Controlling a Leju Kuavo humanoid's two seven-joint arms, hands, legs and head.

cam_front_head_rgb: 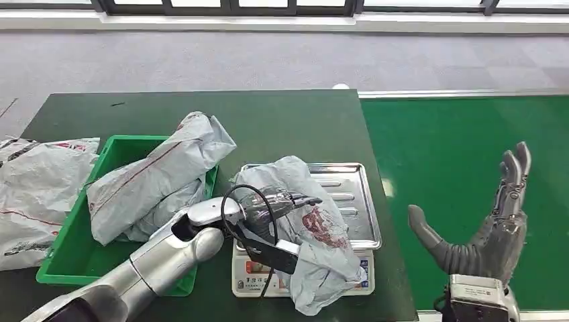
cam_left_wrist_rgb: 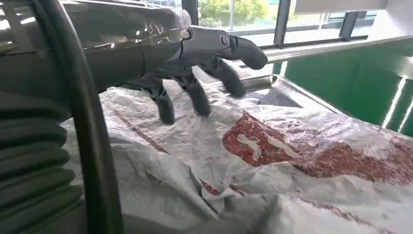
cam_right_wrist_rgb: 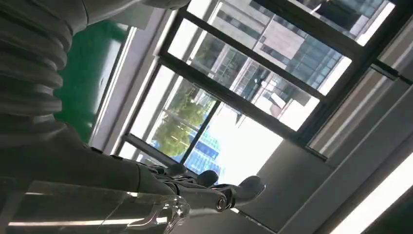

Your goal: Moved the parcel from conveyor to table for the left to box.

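Green bin (cam_front_head_rgb: 67, 261) beside scale tray (cam_front_head_rgb: 362, 201); bin stuffed with parcel (cam_front_head_rgb: 154, 181); conveyor belt (cam_front_head_rgb: 456, 154) bare.

The head view looks forward and down from high on the body over the dark green surface (cam_front_head_rgb: 282, 114). The left wrist view sits close behind the left hand (cam_left_wrist_rgb: 195, 63), very near the grey parcel (cam_left_wrist_rgb: 272, 165) (both also in the head view). The right wrist view faces up toward the windows (cam_right_wrist_rgb: 234, 97).

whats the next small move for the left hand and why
Probably close the left hand on the parcel: its fingers are spread just over the wrinkled bag, which lies on the scale tray, not yet in the green bin.
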